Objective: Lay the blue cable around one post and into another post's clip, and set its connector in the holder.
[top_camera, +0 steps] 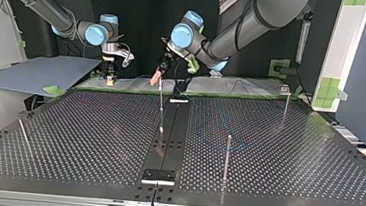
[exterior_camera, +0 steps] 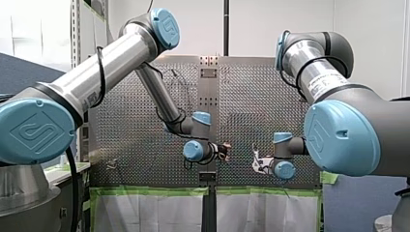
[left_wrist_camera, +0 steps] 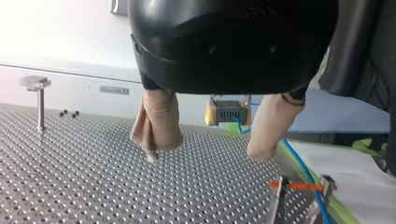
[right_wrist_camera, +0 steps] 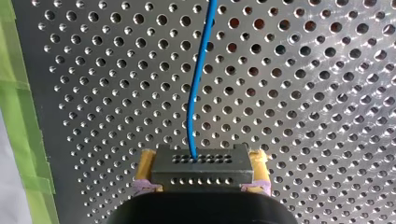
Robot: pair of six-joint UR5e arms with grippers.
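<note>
My right gripper (right_wrist_camera: 201, 161) is shut on a dark grey connector (right_wrist_camera: 201, 170), gripped between its yellow pads. The blue cable (right_wrist_camera: 196, 88) leaves the connector and runs ahead over the perforated plate. At the top view's left this gripper (top_camera: 109, 76) hangs above the table's far edge. My left gripper (left_wrist_camera: 205, 156) stands open with beige-padded fingers (left_wrist_camera: 156, 123) and nothing between them, just above the plate. Beyond it I see the connector (left_wrist_camera: 227, 111) and the blue cable (left_wrist_camera: 299, 163) passing a clip post (left_wrist_camera: 299, 186) with an orange mark.
Thin posts (top_camera: 227, 157) (top_camera: 285, 104) (top_camera: 23, 134) stand on the perforated table (top_camera: 92, 140). A black holder block (top_camera: 158, 176) sits on the centre strip near the top view's bottom edge. Green tape (right_wrist_camera: 18, 116) lines the plate's edge.
</note>
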